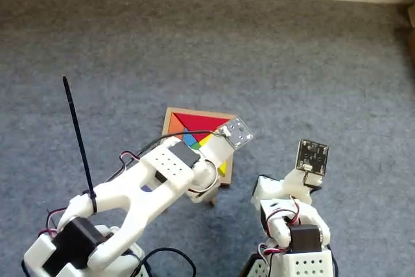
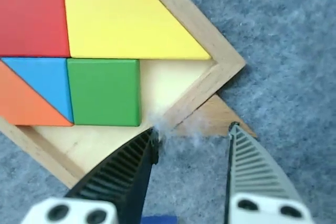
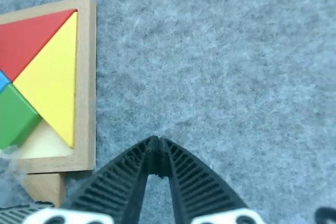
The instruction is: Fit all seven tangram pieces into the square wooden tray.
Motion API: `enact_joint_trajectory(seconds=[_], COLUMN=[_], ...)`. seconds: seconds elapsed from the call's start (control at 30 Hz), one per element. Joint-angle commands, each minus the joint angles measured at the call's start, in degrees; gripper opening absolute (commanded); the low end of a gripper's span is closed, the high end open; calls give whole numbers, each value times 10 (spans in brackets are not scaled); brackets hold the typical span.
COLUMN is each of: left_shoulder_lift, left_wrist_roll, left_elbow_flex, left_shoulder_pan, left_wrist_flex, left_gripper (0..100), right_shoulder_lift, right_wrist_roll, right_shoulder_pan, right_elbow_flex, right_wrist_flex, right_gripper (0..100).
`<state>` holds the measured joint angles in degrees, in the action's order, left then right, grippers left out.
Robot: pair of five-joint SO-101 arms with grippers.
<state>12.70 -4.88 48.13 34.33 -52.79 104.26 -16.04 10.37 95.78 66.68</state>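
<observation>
The square wooden tray (image 2: 206, 31) holds a red (image 2: 31, 11), a yellow (image 2: 121, 17), a blue (image 2: 44, 74), a green (image 2: 104, 92) and an orange piece (image 2: 21, 108). A bare triangular gap (image 2: 168, 82) lies by the tray's near corner. A plain wood-coloured piece (image 2: 215, 116) rests on the carpet just outside that corner. My left gripper (image 2: 192, 132) hangs open right over this piece, one finger at the tray's rim. My right gripper (image 3: 157, 153) is shut and empty above bare carpet, beside the tray (image 3: 85, 77) and the wood-coloured piece (image 3: 44, 187).
Grey carpet covers the table all around the tray (image 1: 170, 116). The left arm (image 1: 162, 180) lies across the tray's near side. A thin black rod (image 1: 78, 134) stands at the left. Open carpet stretches at the back and right.
</observation>
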Motion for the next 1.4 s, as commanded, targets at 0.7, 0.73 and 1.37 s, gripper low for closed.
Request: enact_joint_trajectory(seconds=[0.7,0.73,1.37], left_shoulder_lift=[-4,-4,45], left_wrist_roll=[-140,-140,-79], left_elbow_flex=[-29,-29,-28], left_shoulder_pan=[111,114,62], left_wrist_flex=[-77,-80,-108], left_gripper=[211,210,290], right_shoulder_lift=[8,8,8], right_wrist_roll=[4,4,4], right_shoulder_pan=[-7,-7,-7], right_elbow_flex=[90,90,90], right_wrist_flex=[-21,-21,-21], right_gripper=[8,8,8])
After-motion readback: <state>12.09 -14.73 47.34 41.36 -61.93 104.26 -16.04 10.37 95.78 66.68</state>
